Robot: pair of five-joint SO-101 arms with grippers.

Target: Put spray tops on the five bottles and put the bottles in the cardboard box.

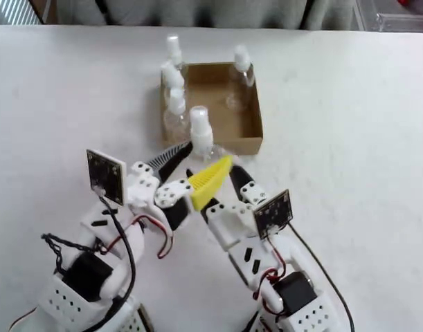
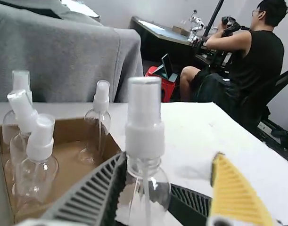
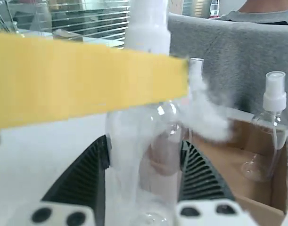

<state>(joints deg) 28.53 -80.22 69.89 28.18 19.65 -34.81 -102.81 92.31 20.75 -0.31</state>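
White table (image 1: 349, 104), one box (image 1: 212, 97), four bottles (image 1: 242, 69) inside, fifth bottle (image 1: 200, 128) outside

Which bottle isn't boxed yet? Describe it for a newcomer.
Find the cardboard box mid-table, then its wall nearest the arms. One bottle stands just outside that wall, held in the right gripper; the other four stand inside the box.
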